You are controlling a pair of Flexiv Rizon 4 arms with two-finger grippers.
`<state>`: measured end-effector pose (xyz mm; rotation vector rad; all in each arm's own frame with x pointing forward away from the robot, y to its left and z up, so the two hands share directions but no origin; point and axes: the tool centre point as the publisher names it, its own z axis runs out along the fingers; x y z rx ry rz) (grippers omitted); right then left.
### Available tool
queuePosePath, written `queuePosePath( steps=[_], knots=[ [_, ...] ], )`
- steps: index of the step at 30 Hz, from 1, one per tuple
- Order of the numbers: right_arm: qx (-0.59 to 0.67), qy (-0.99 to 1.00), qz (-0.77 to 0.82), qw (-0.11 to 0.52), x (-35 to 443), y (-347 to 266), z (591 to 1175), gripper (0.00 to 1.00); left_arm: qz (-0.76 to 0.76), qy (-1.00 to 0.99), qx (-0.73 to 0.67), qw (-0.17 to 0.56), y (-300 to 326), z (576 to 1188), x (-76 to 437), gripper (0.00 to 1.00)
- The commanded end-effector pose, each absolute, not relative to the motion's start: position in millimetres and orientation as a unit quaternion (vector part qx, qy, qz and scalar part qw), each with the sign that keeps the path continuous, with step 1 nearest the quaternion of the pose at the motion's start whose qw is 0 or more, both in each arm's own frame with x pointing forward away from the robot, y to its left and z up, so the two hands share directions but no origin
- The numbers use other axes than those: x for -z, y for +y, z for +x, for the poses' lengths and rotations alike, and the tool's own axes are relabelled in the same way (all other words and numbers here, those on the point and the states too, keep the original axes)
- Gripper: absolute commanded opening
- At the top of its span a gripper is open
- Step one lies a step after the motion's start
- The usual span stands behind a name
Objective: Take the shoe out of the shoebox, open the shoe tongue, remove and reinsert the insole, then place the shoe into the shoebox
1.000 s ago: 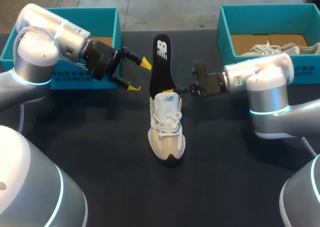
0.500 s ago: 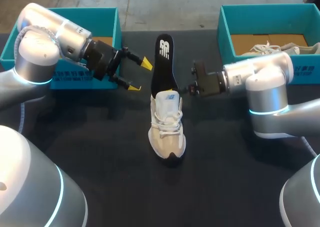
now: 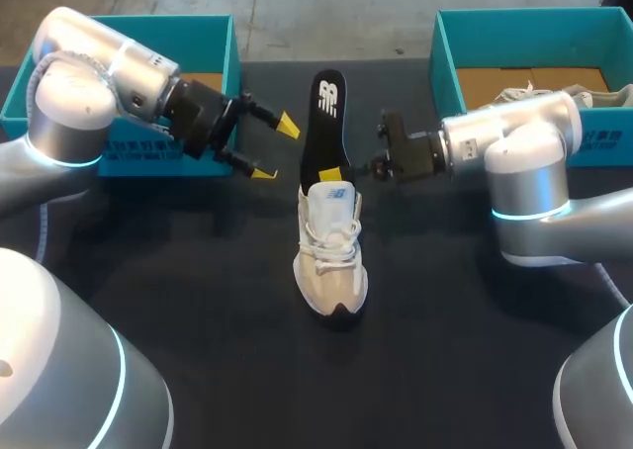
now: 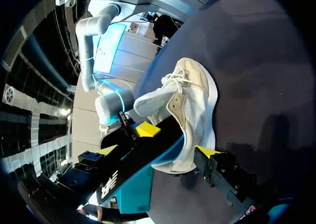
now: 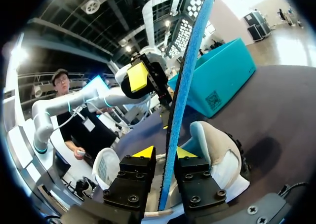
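A white and beige shoe [image 3: 331,246] stands on the dark table, toe towards me. A black insole [image 3: 323,123] sticks up out of its heel opening. My right gripper [image 3: 374,162] is at the insole's right side. In the right wrist view the insole's blue edge [image 5: 183,86] runs up between its fingers [image 5: 164,152], resting against one finger with a gap to the other, so it is open. My left gripper [image 3: 275,149] hangs wide open just left of the insole. In the left wrist view the insole [image 4: 131,165] and the shoe [image 4: 195,98] lie ahead, between its spread tips [image 4: 157,150].
A teal shoebox [image 3: 213,34] stands at the back left behind my left arm. A second teal box [image 3: 450,63] at the back right holds another pale shoe [image 3: 554,95]. Bare dark table surrounds the shoe in front.
My right gripper's fingers have parted from a tight pinch on the insole, and that arm has shifted slightly farther back. The insole leans a little more to the right. The left arm is unmoved.
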<state>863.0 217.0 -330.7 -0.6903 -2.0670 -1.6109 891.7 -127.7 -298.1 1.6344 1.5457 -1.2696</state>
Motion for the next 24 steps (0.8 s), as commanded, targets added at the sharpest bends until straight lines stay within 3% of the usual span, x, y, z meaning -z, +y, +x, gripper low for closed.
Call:
queuePosePath(
  steps=[1, 4, 6, 8, 11, 24],
  knots=[
    [0.577, -0.75, -0.243, 0.215, 326.1, 219.6, 871.2, 0.22, 0.609, 0.574, 0.473, 0.277, -125.9, 892.1, 298.5, 1.0],
    [0.577, -0.751, -0.238, 0.216, 323.9, 221.0, 875.8, 0.2, 0.608, 0.575, 0.472, 0.277, -124.3, 892.8, 298.2, 1.0],
    [0.577, -0.751, -0.236, 0.217, 325.4, 220.1, 877.0, 0.15, 0.608, 0.575, 0.471, 0.277, -124.1, 892.8, 298.1, 1.0],
    [0.577, -0.751, -0.235, 0.219, 326.0, 219.8, 877.2, 0.04, 0.608, 0.575, 0.471, 0.277, -123.9, 892.7, 298.0, 1.0],
    [0.579, -0.748, -0.236, 0.224, 331.5, 217.9, 875.3, 0.0, 0.608, 0.576, 0.471, 0.277, -123.4, 892.1, 298.1, 1.0],
    [0.583, -0.734, -0.249, 0.245, 347.2, 221.2, 851.1, 0.0, 0.61, 0.575, 0.47, 0.277, -124.5, 891.3, 297.5, 1.0]
  ],
)
